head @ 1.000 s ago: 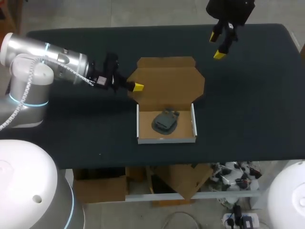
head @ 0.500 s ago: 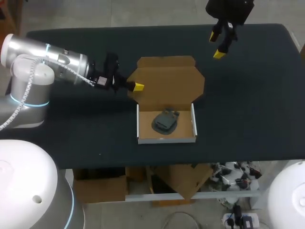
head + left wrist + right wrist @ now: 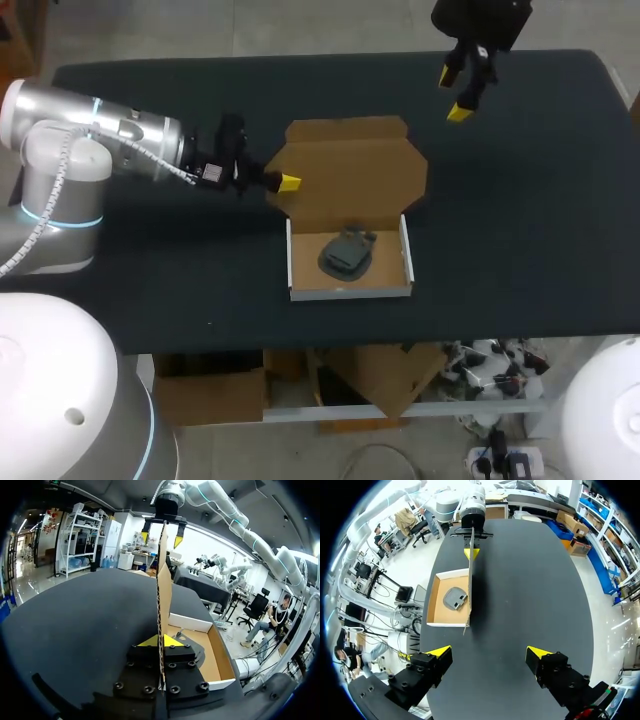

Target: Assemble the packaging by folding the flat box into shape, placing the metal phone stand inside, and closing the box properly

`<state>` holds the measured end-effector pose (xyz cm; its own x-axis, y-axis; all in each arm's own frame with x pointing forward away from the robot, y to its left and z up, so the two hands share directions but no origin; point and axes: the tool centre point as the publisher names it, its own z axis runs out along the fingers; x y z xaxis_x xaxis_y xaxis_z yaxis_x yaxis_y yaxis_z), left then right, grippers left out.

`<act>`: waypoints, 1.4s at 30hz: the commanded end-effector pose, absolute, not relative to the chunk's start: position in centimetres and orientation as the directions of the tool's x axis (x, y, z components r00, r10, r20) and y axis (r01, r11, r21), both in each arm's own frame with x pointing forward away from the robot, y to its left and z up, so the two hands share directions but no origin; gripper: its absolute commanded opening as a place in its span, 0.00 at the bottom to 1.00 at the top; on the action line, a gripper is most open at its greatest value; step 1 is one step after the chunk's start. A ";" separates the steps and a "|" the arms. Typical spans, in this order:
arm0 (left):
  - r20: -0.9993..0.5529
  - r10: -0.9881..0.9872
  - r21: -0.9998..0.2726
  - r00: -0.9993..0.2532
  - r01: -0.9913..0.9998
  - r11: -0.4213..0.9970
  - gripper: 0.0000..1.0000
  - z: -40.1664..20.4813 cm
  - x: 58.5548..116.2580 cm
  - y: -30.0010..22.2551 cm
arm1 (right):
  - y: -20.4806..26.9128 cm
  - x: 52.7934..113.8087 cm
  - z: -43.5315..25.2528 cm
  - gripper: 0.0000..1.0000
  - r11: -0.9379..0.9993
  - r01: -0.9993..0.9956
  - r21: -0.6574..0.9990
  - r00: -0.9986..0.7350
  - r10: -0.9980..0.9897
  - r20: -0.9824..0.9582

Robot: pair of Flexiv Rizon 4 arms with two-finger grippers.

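As left gripper pinches box lid, lid slightly higher, right gripper unmoved.

right arm cut off, phone stand indistinct

tray open from above | upright lid walls far side — left tool clamps its edge

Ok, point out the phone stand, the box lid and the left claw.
phone stand [image 3: 347, 252]: head view, middle of its dark body.
box lid [image 3: 355, 165]: head view, centre of the brown flap.
left claw [image 3: 289, 182]: head view, yellow tips at the lid's edge.
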<state>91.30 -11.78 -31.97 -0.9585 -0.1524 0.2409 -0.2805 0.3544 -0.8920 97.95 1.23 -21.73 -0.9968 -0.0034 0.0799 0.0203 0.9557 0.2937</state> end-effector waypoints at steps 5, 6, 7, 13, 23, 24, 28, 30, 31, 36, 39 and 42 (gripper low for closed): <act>0.241 -0.152 -0.892 -0.959 -0.280 0.354 0.00 -32.0 91.3 -11.7 | 1.1 98.7 -21.6 1.00 0.956 0.002 0.293 -0.996 -0.023 0.083; 0.241 -0.152 -0.892 -0.959 -0.280 0.354 0.00 -32.0 91.3 -11.7 | 1.1 98.7 -21.5 1.00 0.958 0.001 0.288 -0.996 -0.024 0.083; 0.241 -0.152 -0.892 -0.959 -0.280 0.354 0.00 -32.0 91.3 -11.7 | 1.2 98.8 -21.5 1.00 0.959 -0.001 0.282 -0.996 -0.026 0.084; 0.241 -0.152 -0.892 -0.959 -0.280 0.354 0.00 -32.0 91.3 -11.7 | 1.6 98.8 -21.2 1.00 0.971 0.014 0.238 -0.997 -0.004 0.075; 0.241 -0.152 -0.892 -0.959 -0.280 0.354 0.00 -32.0 91.3 -11.7 | 3.4 99.4 -20.9 1.00 0.978 -0.024 0.208 -0.999 -0.034 0.042; 0.241 -0.152 -0.892 -0.959 -0.280 0.354 0.00 -32.0 91.3 -11.7 | 3.5 99.5 -20.9 1.00 0.979 -0.027 0.201 -0.999 -0.036 0.039; 0.241 -0.152 -0.892 -0.959 -0.280 0.354 0.00 -32.0 91.3 -11.7 | 4.0 99.8 -20.8 1.00 0.980 -0.041 0.194 -0.998 -0.048 0.031; 0.241 -0.152 -0.892 -0.959 -0.280 0.354 0.00 -32.0 91.3 -11.7 | 4.2 100.0 -20.8 1.00 0.980 -0.045 0.193 -0.998 -0.052 0.031; 0.241 -0.152 -0.892 -0.959 -0.280 0.354 0.00 -32.0 91.3 -11.7 | 4.3 100.0 -20.8 1.00 0.980 -0.048 0.192 -0.998 -0.055 0.031; 0.225 -0.145 -0.898 -0.963 -0.263 0.354 0.00 -31.9 91.1 -11.7 | 4.8 100.0 -20.9 1.00 0.980 -0.061 0.191 -0.997 -0.068 0.031; 0.185 -0.134 -0.913 -0.974 -0.220 0.344 0.00 -31.6 90.4 -11.5 | 5.1 100.0 -20.8 1.00 0.979 -0.068 0.191 -0.997 -0.075 0.029; 0.149 -0.136 -0.925 -0.979 -0.187 0.331 0.00 -31.5 90.0 -11.3 | 5.3 100.0 -20.8 1.00 0.979 -0.072 0.191 -0.996 -0.079 0.028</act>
<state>90.90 -11.68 -31.57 -0.9794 -0.1186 0.1634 -0.1952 0.3497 -0.9163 99.96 5.12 -20.93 -0.9967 -0.0773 0.0247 -0.0711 0.9784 0.1941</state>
